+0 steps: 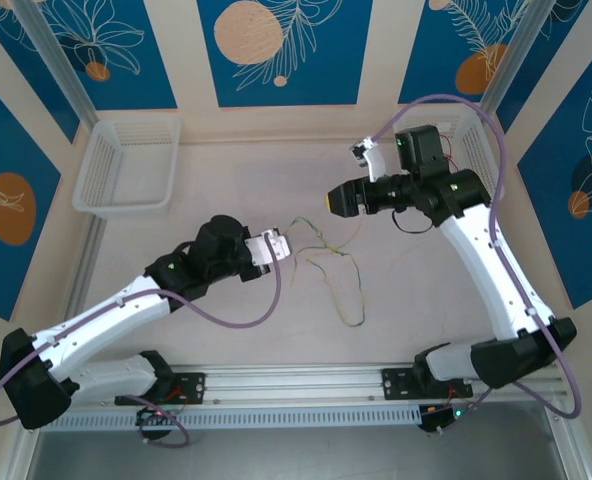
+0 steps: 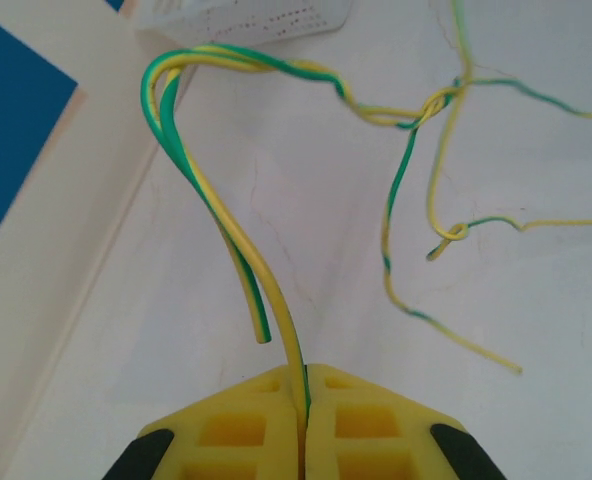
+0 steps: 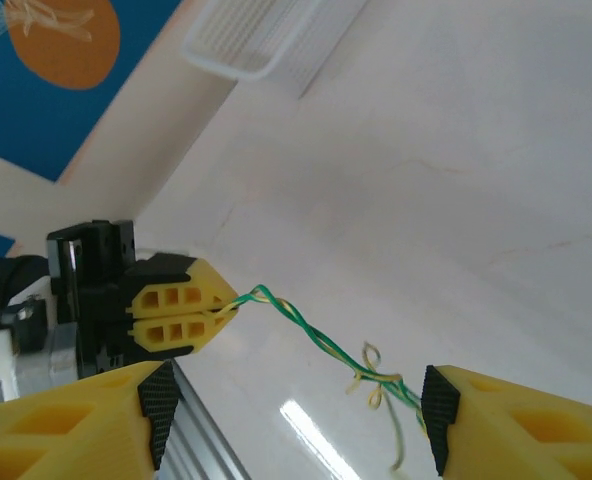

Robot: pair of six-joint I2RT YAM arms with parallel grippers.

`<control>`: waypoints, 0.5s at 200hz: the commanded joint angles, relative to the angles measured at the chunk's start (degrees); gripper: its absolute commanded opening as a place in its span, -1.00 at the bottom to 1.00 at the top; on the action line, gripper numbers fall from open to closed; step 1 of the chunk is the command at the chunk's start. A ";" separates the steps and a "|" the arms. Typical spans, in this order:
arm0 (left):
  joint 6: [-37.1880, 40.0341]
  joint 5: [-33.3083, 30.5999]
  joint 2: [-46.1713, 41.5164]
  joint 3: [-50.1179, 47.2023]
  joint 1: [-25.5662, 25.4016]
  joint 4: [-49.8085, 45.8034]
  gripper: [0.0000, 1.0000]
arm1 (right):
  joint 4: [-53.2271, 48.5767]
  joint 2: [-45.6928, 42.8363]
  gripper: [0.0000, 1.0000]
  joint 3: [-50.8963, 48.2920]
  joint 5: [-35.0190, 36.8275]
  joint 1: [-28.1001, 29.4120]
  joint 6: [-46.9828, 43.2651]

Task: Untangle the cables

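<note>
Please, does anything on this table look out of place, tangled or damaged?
Yes. The wires are tied together: one knot where several strands cross, and a smaller knot below it. The left fingers pinch one strand, which arches away from them in a loop. Nothing looks broken or spilled.

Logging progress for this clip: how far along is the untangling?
Nothing looks finished: the green-and-yellow cables are twisted together, with an upper knot and a lower knot. In hand: the left gripper is shut on the cables; the right gripper is open beside them. Left: loosening both knots, separating the strands.
</note>
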 commanded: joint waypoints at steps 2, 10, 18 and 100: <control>10.02 -0.83 -1.10 -1.70 -2.11 6.16 -1.00 | -10.21 4.62 0.36 5.19 -4.66 1.45 -4.68; 11.93 -1.16 -1.10 -1.82 -2.82 6.29 -1.00 | -10.90 6.04 0.36 6.28 -5.53 2.42 -4.95; 13.83 -1.19 -1.27 -2.30 -3.36 6.54 -1.00 | -11.67 7.60 0.37 7.44 -6.20 3.40 -5.15; 19.37 -3.43 -3.44 -6.74 -3.69 13.41 -1.00 | -16.12 16.08 0.19 9.43 -14.54 10.67 -6.44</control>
